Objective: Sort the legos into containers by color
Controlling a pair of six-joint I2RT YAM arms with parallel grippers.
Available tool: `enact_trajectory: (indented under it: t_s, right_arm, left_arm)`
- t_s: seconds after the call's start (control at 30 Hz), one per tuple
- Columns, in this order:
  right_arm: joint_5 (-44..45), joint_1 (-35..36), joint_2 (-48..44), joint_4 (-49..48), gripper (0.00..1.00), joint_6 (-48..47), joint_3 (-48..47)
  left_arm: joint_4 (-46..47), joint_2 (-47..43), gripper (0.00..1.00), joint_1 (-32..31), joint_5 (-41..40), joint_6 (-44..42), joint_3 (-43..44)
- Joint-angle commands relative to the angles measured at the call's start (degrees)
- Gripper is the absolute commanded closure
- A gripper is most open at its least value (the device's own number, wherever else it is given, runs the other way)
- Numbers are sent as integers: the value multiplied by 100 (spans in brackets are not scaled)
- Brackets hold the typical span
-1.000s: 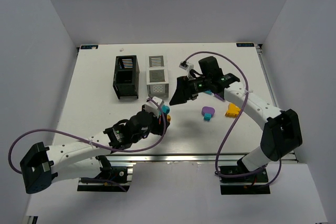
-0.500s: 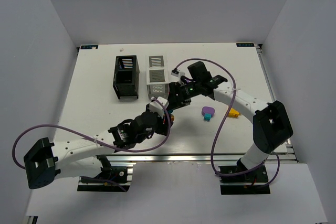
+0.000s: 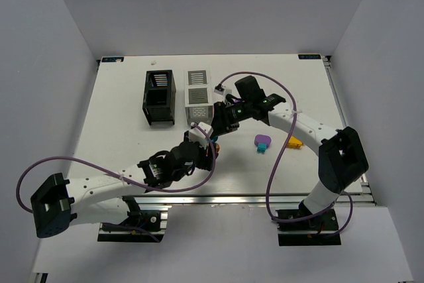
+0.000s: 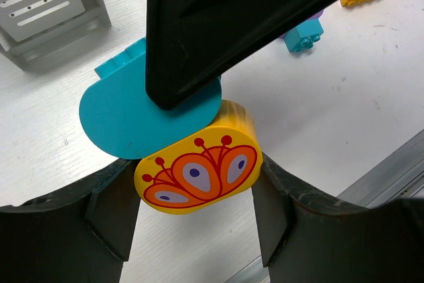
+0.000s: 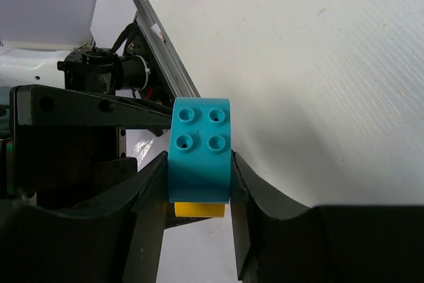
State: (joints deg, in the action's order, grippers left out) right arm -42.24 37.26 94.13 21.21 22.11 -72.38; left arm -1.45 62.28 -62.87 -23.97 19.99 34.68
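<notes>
Top external view: both arms meet at the middle of the white table [image 3: 119, 137]. The left gripper [image 3: 207, 142] and right gripper [image 3: 218, 126] are tip to tip on one pair of joined legos. Left wrist view: the left gripper's two black fingers [image 4: 112, 220] press on either side of a yellow-orange rounded plastic brick with a red flower print [image 4: 199, 173], jaws partly closed and holding it. A teal rounded plastic brick [image 4: 126, 117] is stuck against its far face, and a black finger of the right gripper covers part of the teal. Right wrist view: the right gripper's fingers [image 5: 156, 193] are closed against both flanks of the teal brick. Its four studs face the camera and a strip of yellow shows beneath it. In the top view a black slatted two-compartment container [image 3: 159, 97] and a white slatted two-compartment container [image 3: 199, 96] stand side by side in the upper middle. The right gripper is just beside the white one's lower right corner. A purple brick with a small teal piece against it [image 3: 263, 142] and a yellow-orange studded brick [image 3: 293, 142] lie on the table right of centre, apart from each other.
</notes>
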Motion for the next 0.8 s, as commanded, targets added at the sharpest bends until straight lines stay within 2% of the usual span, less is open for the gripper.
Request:
enact_trajectory:
  t_s: [0.0, 0.27, 0.77]
  right_arm:
    - [-118, -51, 27, -231, 100, 65, -338]
    - [-399, -394, 229, -381, 100, 109, -891]
    - [-575, -755, 343, -530, 100, 162, -1173]
  left_arm:
    - [75, -164, 100, -59, -38, 57, 13]
    - [40, -357, 100, -129, -108, 207, -189]
    - [40, -392, 100, -138, -47, 286, -312]
